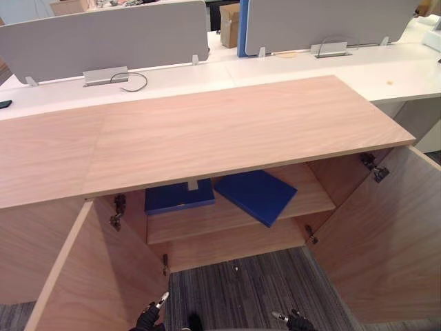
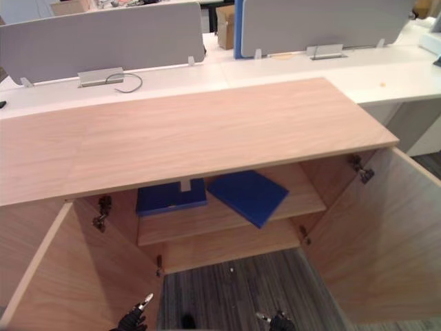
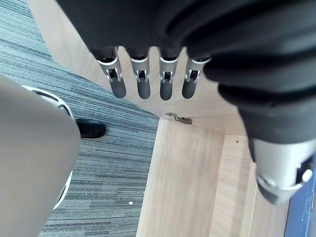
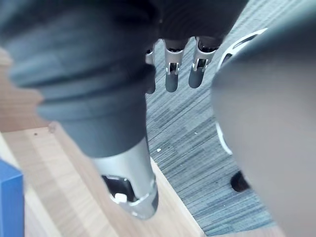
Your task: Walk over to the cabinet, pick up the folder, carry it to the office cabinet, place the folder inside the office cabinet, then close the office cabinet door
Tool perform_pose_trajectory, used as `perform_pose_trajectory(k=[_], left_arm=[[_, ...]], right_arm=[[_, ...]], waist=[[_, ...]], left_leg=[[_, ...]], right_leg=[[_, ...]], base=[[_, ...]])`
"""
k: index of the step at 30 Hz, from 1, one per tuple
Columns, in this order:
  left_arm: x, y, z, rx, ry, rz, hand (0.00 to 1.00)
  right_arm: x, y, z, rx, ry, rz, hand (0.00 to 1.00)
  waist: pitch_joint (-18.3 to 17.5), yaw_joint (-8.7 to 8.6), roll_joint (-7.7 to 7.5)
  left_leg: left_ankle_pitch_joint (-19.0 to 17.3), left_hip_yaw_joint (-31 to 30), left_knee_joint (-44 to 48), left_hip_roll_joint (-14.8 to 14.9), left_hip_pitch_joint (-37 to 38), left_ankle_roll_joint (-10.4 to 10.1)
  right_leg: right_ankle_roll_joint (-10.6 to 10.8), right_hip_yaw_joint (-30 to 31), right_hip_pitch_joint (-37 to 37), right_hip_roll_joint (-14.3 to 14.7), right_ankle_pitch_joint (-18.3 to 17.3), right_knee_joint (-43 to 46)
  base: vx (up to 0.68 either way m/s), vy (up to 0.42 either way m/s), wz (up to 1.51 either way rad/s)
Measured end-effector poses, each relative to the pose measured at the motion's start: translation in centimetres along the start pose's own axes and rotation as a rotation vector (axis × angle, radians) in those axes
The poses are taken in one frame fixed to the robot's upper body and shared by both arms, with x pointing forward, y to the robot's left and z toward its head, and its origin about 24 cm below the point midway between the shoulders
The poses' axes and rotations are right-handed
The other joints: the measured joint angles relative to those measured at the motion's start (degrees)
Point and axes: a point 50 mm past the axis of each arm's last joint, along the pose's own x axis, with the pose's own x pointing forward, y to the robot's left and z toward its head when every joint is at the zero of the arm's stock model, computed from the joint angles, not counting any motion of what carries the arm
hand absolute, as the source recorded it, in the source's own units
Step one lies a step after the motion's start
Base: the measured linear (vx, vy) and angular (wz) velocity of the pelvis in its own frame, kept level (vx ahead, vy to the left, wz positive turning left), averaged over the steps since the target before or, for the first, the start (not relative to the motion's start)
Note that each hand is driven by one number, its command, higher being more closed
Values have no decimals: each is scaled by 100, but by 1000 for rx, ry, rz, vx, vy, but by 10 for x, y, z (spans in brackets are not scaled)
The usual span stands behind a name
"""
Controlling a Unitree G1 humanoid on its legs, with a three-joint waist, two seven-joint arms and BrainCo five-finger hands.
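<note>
Two blue folders lie on the shelf point(image 1: 207, 224) inside the wooden cabinet point(image 1: 207, 131). One folder point(image 1: 178, 196) lies flat at the left. The other folder point(image 1: 256, 194) lies at an angle to its right, with a corner past the shelf's front edge. Both doors stand wide open, the left door point(image 1: 103, 276) and the right door point(image 1: 386, 241). My left hand point(image 1: 150, 316) hangs low by the left door, fingers point(image 3: 143, 84) straight and holding nothing. My right hand point(image 1: 295, 321) hangs low near the right door, its fingers point(image 4: 170, 74) also relaxed and holding nothing.
White desks point(image 1: 331, 65) with grey divider screens point(image 1: 103, 38) run behind the cabinet. A loose cable point(image 1: 134, 81) lies on the desk and a cardboard box point(image 1: 229, 24) stands further back. Grey striped carpet point(image 1: 241, 283) covers the floor between the open doors.
</note>
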Motion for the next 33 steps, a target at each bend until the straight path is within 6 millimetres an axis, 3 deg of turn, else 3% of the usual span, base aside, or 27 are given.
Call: perform_pose_trajectory(k=[1,4,7,10,12,13,15,17,19,22,26,33], left_arm=[[0,3,2,17,-3,4,0],[0,3,2,32,-1,8,0],[1,4,4,29,-9,20,0],[1,6,8,15,-31,37,0],[1,10,11,13,-40,48,0],[1,13,15,8,-56,58,0],[-1,4,5,-35,-32,51,0],[-2,3,0,-83,-20,55,0],[-3,3,-5,-99,-6,59,0],[-3,0,-4,-88,-7,46,0],[-3,-2,-3,-26,-8,20,0],[-3,-2,1,90,-30,-24,0]], right_arm=[[0,3,4,-18,-23,3,0],[0,8,10,-60,-53,12,0],[1,10,11,-56,-54,13,0],[1,11,10,-63,-44,8,0],[1,14,7,-74,-32,14,0],[0,15,6,-108,-29,19,0],[2,7,17,-131,-56,-3,0],[2,3,19,-147,-56,-12,0],[2,4,20,-220,-57,-5,0],[2,5,22,-266,-68,1,0],[0,14,34,-344,-135,19,0],[-14,51,95,-541,-437,72,0]], waist=[[-10,-30,-22],[-15,-65,-27],[-7,-63,-17],[3,-61,-5],[44,-28,-109],[89,12,-135],[80,3,168],[40,20,274],[4,16,323],[-24,-36,346],[-44,-82,338],[-34,-93,346]], left_leg=[[1,-67,47,8,84,58],[-116,-229,206,122,59,86],[-315,-500,565,417,-110,-46],[-851,-762,1668,872,-664,-333],[-1150,-925,2241,1048,-846,-600],[-1337,-971,2498,1202,-857,-875],[-1249,-1001,2381,1658,-874,-995],[-971,-996,1839,1823,-710,-1075],[-450,-960,984,1965,-400,-1174],[-204,-759,578,1967,-282,-1228],[-191,-658,412,1798,-214,-1240],[-189,-519,342,1576,-232,-1237]], right_leg=[[-194,79,-357,-225,70,820],[20,95,-681,-358,-92,958],[203,218,-641,-175,-131,-282],[359,187,-625,25,68,-1478],[411,128,-405,26,738,-1839],[994,-74,-255,20,653,-1827],[781,-300,-322,452,456,-1779],[666,-368,-357,688,374,-1844],[569,-424,-375,954,334,-1948],[548,-452,-370,1056,330,-2069],[647,-433,-285,949,443,-2344],[728,-388,-183,809,722,-2784]], base=[[5,38,31],[17,-22,38],[46,-174,40],[84,-287,21],[136,-488,27],[107,-428,17],[105,-460,9],[119,-307,3],[185,-241,-5],[156,-97,2],[118,67,0],[33,67,-3]])
